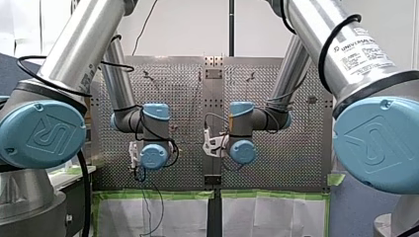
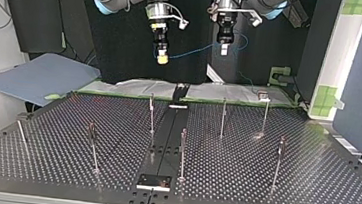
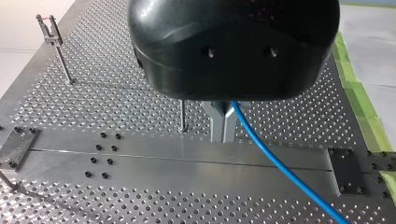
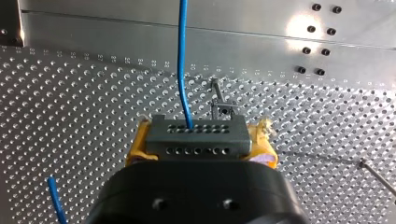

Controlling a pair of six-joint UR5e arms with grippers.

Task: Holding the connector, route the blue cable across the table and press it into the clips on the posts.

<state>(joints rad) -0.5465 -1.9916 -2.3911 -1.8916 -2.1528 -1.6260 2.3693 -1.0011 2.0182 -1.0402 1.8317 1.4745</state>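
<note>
Blue cable (image 2: pixel 191 53) is off the surface (image 2: pixel 271 186), strung in the air between the two pincers; none of it sits in a clip yet. Right pincer (image 2: pixel 162 56), at the top view's left, is closed on the grey connector (image 4: pixel 196 135); yellow pads (image 4: pixel 136 153) grip its two ends, holed face pointing ahead; the cable leaves the middle of that face and runs straight ahead over the perforated plate. Left pincer (image 3: pixel 222 125), at the top view's right, has its metal fingers (image 3: pixel 215 122) together with no gap showing; the cable comes out just beside them and drops away to the near right in the left wrist view; looks pinched between them, though the pincer's body hides the contact. Both pincers point down, apart from each other, above the posts (image 2: pixel 223 117). Posts stand upright across the surface, left and right of the plain centre strip (image 2: pixel 164 145); one at the far left in the left wrist view carries a clip (image 3: pixel 49 29) on top.
</note>
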